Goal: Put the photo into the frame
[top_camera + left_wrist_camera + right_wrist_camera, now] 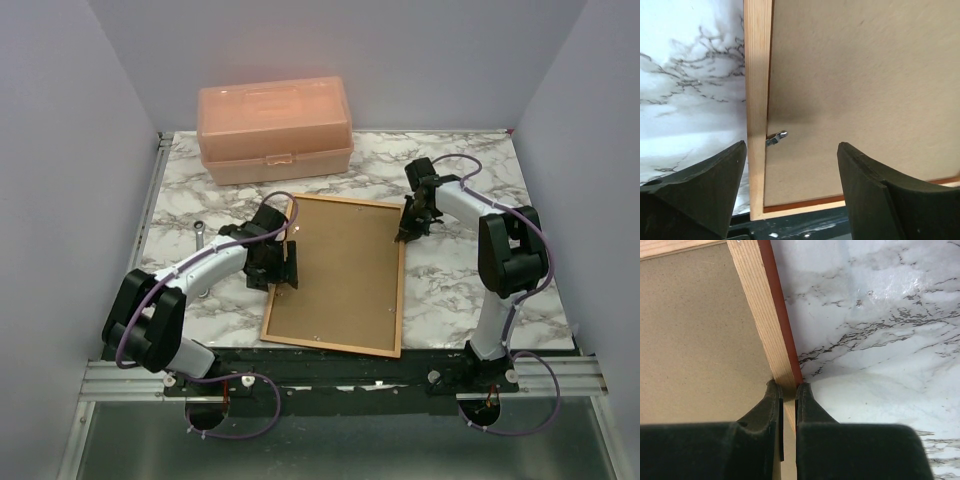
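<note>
The frame (401, 290) lies back-up on the marble table, its pale wooden rails around a brown backing board (340, 275). The photo is hidden. My left gripper (285, 262) hangs open over the frame's left rail (757, 75), one finger on each side of it. Between them, at the left gripper (791, 145), a small metal tab (776, 138) sticks out over the board (865, 75). My right gripper (407, 232) is at the upper right edge. In the right wrist view the right gripper (788, 386) is shut on the frame's rail (760, 305), reddish outer side toward the table.
A peach plastic box (274, 130) stands closed at the back of the table (470, 160). A small metal wrench (200, 233) lies beneath my left arm. The frame's near end overhangs the dark strip at the table's front edge.
</note>
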### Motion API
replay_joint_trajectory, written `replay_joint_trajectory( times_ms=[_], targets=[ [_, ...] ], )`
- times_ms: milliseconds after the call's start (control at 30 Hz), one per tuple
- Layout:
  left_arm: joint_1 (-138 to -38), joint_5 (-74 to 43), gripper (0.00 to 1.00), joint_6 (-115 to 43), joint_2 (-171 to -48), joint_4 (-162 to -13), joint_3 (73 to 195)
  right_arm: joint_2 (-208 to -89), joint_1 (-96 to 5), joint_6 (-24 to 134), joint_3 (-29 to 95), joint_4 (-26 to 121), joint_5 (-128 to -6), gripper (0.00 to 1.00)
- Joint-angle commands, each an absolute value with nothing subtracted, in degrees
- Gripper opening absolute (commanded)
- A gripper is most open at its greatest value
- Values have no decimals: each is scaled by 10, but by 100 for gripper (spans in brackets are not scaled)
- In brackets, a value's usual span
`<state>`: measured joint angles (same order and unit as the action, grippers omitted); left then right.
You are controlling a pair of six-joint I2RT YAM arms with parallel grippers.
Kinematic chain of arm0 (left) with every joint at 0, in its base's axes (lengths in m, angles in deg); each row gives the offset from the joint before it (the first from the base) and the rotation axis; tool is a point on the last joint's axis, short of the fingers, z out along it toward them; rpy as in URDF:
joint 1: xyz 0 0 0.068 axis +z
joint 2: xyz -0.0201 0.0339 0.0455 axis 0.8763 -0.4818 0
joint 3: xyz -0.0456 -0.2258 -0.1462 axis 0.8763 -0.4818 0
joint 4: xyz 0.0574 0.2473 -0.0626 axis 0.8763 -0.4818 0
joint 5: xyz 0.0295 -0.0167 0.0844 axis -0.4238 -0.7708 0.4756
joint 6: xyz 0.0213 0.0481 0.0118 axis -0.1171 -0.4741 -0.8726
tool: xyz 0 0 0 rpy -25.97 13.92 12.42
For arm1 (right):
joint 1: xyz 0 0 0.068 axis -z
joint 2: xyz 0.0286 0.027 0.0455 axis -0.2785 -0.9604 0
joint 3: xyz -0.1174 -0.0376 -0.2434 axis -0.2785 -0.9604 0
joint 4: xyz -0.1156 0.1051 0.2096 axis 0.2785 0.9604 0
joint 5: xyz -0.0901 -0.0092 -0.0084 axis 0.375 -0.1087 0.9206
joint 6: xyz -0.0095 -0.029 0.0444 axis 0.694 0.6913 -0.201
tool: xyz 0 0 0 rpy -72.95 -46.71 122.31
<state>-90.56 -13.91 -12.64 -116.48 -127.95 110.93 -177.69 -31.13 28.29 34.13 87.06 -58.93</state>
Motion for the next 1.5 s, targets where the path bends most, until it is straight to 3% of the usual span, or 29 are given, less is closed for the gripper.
replay_joint_trajectory(
  times_ms=[0,100,133,200,333,600,1200,1467],
  targets=[
    [-856,-170,79,-139,-1159,-1274,1145,-1767,-308,280,348,882,-550,1],
    [-805,-201,80,-146,-1166,-1264,1146,-1758,-307,283,358,883,-565,13],
    [-792,-214,80,-149,-1172,-1258,1145,-1754,-307,282,359,884,-570,31],
    [-769,-236,80,-157,-1189,-1250,1145,-1744,-307,278,356,874,-585,51],
    [-754,-268,78,-167,-1212,-1228,1136,-1718,-306,263,322,862,-628,72],
    [-774,-345,73,-133,-1227,-1151,1076,-1695,-306,224,238,788,-739,74],
    [-906,-340,70,-56,-1140,-1129,992,-1685,-304,249,248,830,-716,74],
    [-876,-282,82,-91,-1144,-1190,1068,-1667,-303,257,237,839,-684,85]
  ],
)
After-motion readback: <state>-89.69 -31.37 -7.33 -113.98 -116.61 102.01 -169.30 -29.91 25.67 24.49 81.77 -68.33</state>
